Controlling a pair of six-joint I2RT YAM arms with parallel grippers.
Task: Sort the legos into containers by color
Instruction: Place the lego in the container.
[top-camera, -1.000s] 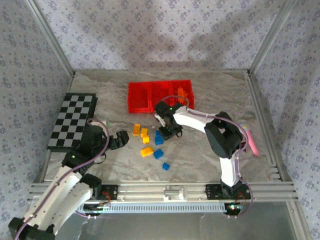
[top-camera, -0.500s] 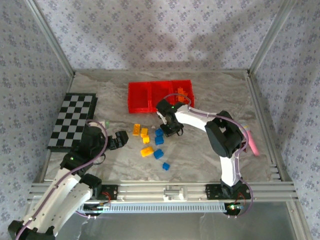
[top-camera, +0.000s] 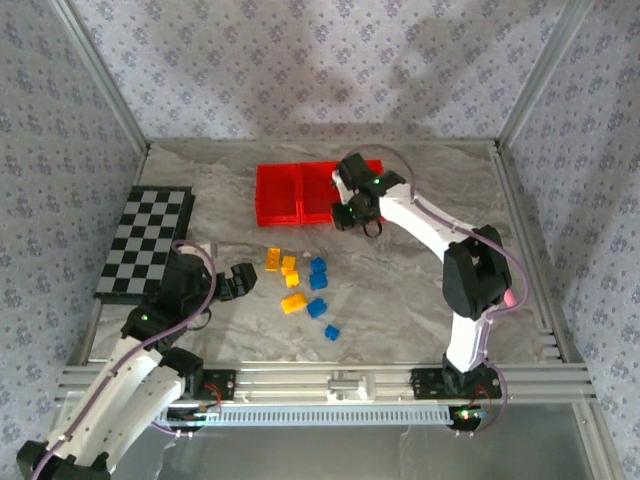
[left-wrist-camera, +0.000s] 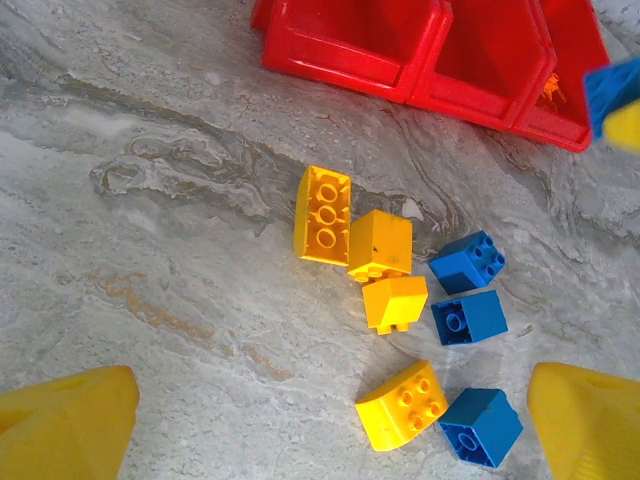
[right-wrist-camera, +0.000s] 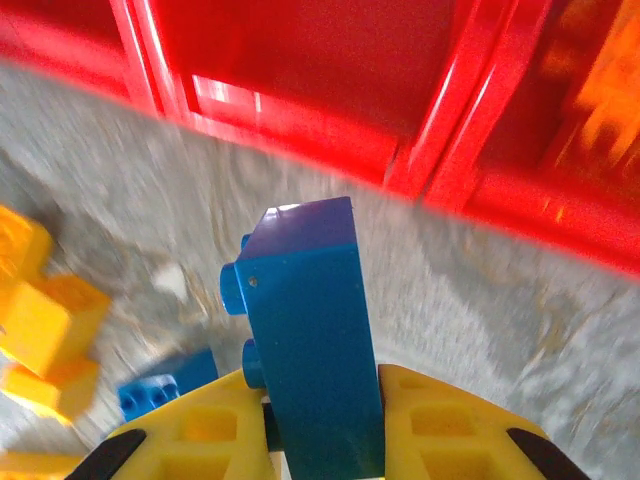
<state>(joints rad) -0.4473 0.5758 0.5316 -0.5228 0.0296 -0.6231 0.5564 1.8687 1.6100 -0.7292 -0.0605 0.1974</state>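
My right gripper (top-camera: 361, 213) is shut on a blue brick (right-wrist-camera: 310, 330) and holds it above the table, just in front of the red bins (top-camera: 280, 196). That brick stands upright between the yellow fingers (right-wrist-camera: 450, 430). Orange pieces (right-wrist-camera: 610, 90) lie in the right bin. On the table lie several loose bricks, yellow ones (left-wrist-camera: 323, 214) (left-wrist-camera: 402, 404) and blue ones (left-wrist-camera: 469, 318) (left-wrist-camera: 481, 427). My left gripper (top-camera: 240, 279) is open, well above the table to the left of the pile, with nothing between its fingers (left-wrist-camera: 60, 425).
A black-and-white checkered board (top-camera: 146, 240) lies at the left of the table. A pink object (top-camera: 508, 285) lies at the right, beside the right arm. Metal frame posts and patterned walls close in the table.
My right gripper has lifted a blue brick from the pile and carried it up and back to the front of the red bins. The left arm has stayed still.
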